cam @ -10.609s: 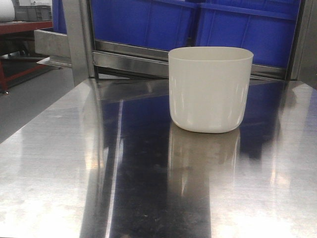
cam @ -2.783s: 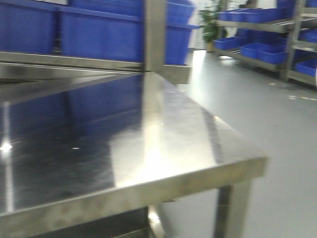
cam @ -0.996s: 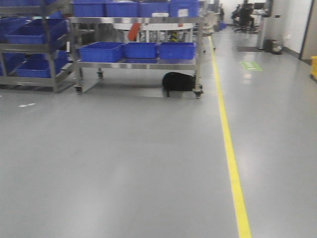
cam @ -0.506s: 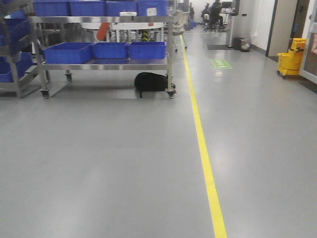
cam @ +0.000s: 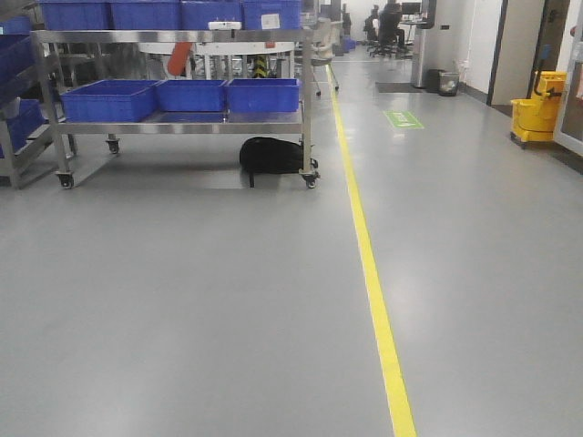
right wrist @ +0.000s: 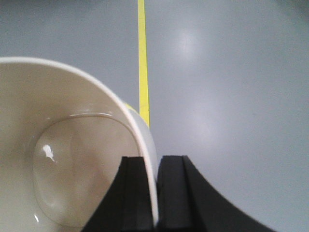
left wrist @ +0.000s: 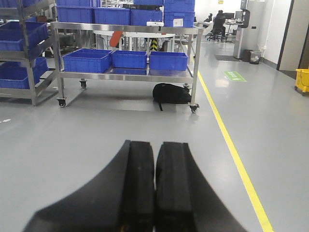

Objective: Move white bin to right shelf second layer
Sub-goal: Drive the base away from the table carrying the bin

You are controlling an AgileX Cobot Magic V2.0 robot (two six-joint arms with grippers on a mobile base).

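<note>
While clamped at its rim between the right gripper [right wrist: 155, 166] fingers, bin [right wrist: 72, 159] fills lower left of wrist view, above grey floor [right wrist: 231, 96]. Left gripper [left wrist: 155, 154] pressed closed, empty.

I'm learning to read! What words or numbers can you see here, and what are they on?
No text here can be read.
The green floor sign: markings too blurred.
The white label on a top blue crate: too small.
The white bin: no print shows.
</note>
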